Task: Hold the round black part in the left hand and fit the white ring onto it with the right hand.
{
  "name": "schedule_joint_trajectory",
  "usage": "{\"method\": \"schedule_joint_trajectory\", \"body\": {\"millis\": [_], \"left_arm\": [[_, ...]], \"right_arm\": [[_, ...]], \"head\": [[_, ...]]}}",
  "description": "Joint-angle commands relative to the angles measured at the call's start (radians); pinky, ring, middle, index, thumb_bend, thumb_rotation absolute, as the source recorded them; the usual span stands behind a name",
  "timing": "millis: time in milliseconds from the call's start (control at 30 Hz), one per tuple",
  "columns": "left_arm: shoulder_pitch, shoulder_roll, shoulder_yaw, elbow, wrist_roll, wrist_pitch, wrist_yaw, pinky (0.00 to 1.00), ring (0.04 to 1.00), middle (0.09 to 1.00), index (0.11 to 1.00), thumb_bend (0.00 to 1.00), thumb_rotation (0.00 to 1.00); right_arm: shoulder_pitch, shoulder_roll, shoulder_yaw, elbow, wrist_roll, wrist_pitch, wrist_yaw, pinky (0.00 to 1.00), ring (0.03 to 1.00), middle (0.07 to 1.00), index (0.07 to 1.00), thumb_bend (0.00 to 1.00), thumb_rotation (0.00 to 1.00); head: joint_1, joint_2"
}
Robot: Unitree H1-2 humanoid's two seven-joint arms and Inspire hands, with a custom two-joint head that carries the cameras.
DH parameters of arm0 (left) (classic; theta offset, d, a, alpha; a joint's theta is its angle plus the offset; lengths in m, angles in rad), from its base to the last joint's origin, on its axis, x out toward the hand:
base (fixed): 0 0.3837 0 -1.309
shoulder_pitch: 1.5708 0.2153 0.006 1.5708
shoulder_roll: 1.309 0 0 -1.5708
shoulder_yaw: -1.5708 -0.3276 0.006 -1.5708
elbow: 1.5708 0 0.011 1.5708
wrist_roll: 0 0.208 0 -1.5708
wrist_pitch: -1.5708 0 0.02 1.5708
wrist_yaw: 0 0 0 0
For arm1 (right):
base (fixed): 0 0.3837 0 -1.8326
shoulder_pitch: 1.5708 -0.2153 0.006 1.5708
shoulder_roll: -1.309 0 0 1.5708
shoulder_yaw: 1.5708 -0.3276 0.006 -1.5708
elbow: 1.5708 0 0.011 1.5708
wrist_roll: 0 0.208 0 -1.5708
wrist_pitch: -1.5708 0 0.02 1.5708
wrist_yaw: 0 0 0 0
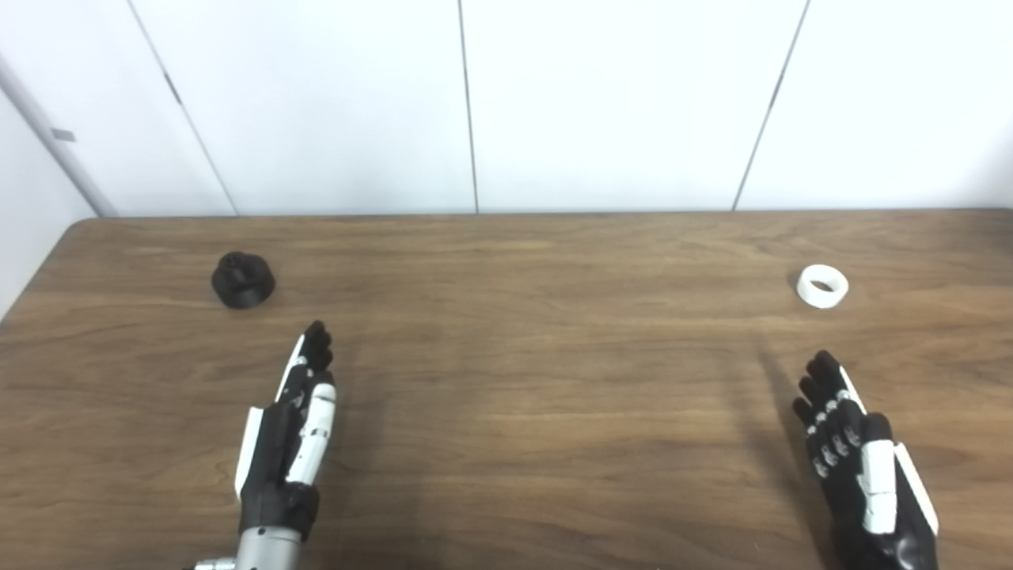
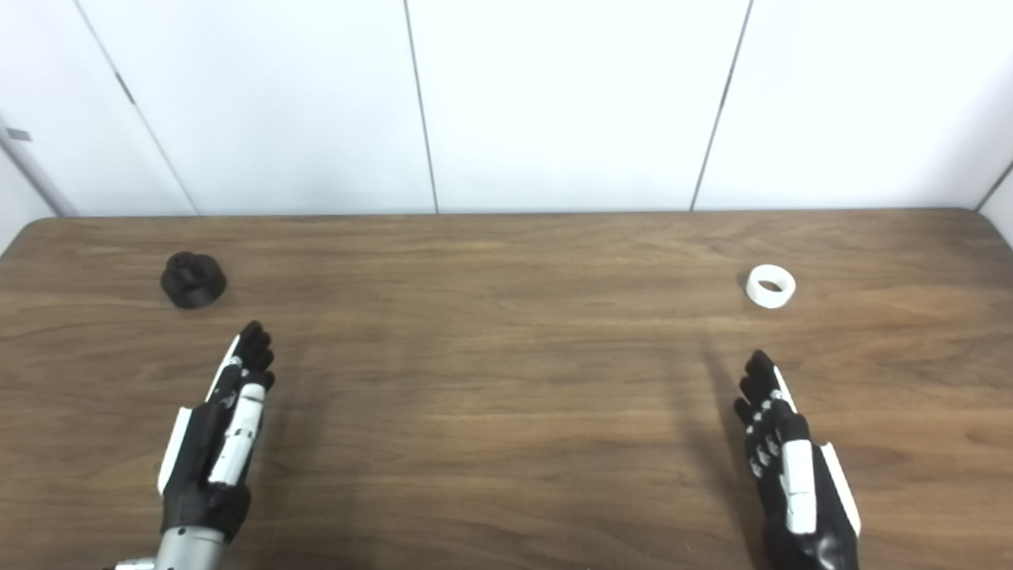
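Left hand and right hand both empty, fingers extended, over the tabletop. Round black part just beyond left hand; white ring beyond right hand.

The right robot hand is cut off at the wrist by the bottom edge in both views, so its arm stays out of sight. Only a short metal stub of the left robot hand's forearm shows. The table runs past the lower and side edges. The round black part is small; its top seems to carry a raised knob, but its detail cannot be read. The white ring's inner wall is too blurred to judge.
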Motion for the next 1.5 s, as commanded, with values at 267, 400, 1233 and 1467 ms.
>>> {"method": "schedule_joint_trajectory", "body": {"millis": [267, 400, 1233, 1467], "left_arm": [[0.206, -0.035, -0.024, -0.032, 0.028, -0.058, 0.002, 1.00, 0.995, 0.977, 0.982, 0.04, 0.52], [0.206, -0.048, -0.031, -0.032, 0.044, -0.048, 0.014, 1.00, 0.986, 0.974, 0.972, 0.03, 0.52], [0.190, -0.049, -0.078, 0.050, 0.086, -0.142, 0.016, 0.98, 0.955, 0.962, 0.962, 0.09, 0.00], [0.189, -0.071, -0.090, 0.040, 0.131, -0.102, 0.053, 0.97, 0.935, 0.931, 0.929, 0.14, 0.00]], "right_arm": [[-0.002, -0.003, -0.003, 0.032, 0.015, -0.030, 0.026, 1.00, 1.000, 0.990, 0.990, 0.59, 1.00], [-0.004, -0.009, -0.004, 0.043, 0.027, -0.032, 0.037, 1.00, 1.000, 0.998, 0.997, 0.57, 1.00], [-0.027, -0.020, -0.036, 0.191, 0.083, -0.132, 0.113, 1.00, 1.000, 1.000, 1.000, 0.55, 1.00], [-0.034, -0.021, -0.047, 0.210, 0.073, -0.127, 0.118, 1.00, 1.000, 1.000, 1.000, 0.55, 1.00]], "head": [[0.015, -0.022], [0.054, -0.041], [0.265, -0.165], [0.302, -0.182]]}}
